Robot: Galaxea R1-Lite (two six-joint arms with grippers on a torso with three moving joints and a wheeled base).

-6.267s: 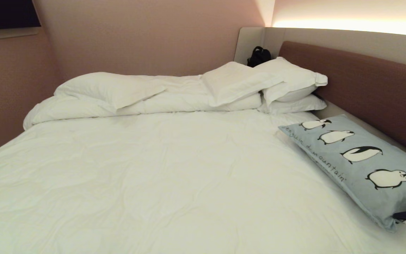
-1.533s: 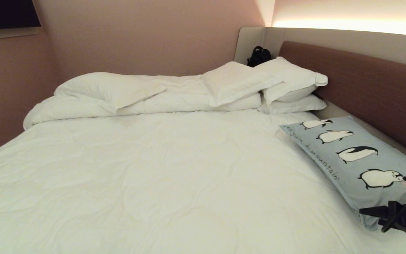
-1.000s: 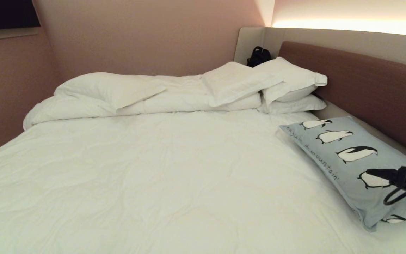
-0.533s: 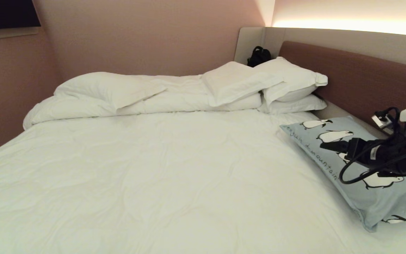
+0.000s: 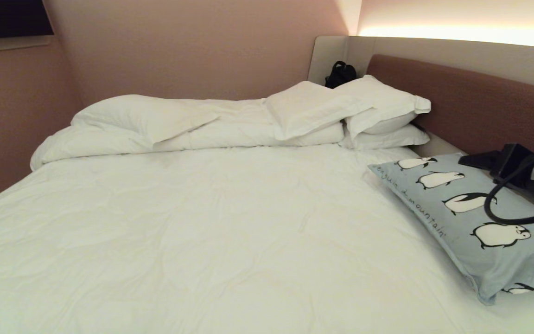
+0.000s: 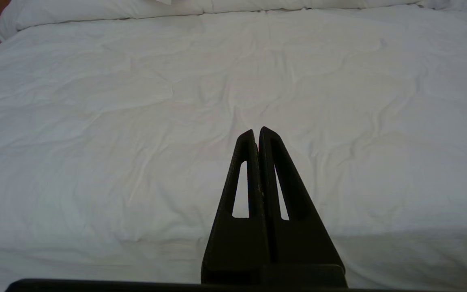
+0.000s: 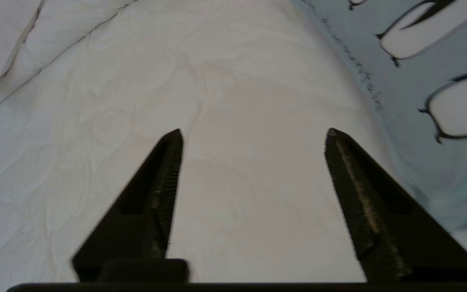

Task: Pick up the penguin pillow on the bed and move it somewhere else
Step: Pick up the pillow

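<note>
While your right gripper [image 7: 253,134] hangs above bed's [image 5: 230,222] right edge, fingers apart and empty, pillow [image 5: 466,213] lies flat beneath it at bed's right side, near headboard [image 5: 471,102]. Your left gripper [image 6: 256,132]: fingers together, over bare white duvet. White pillows [image 5: 341,109] piled at far corner.

Penguin pillow [image 5: 466,218] corner cut off; right arm [image 5: 533,178] mostly offscreen
</note>
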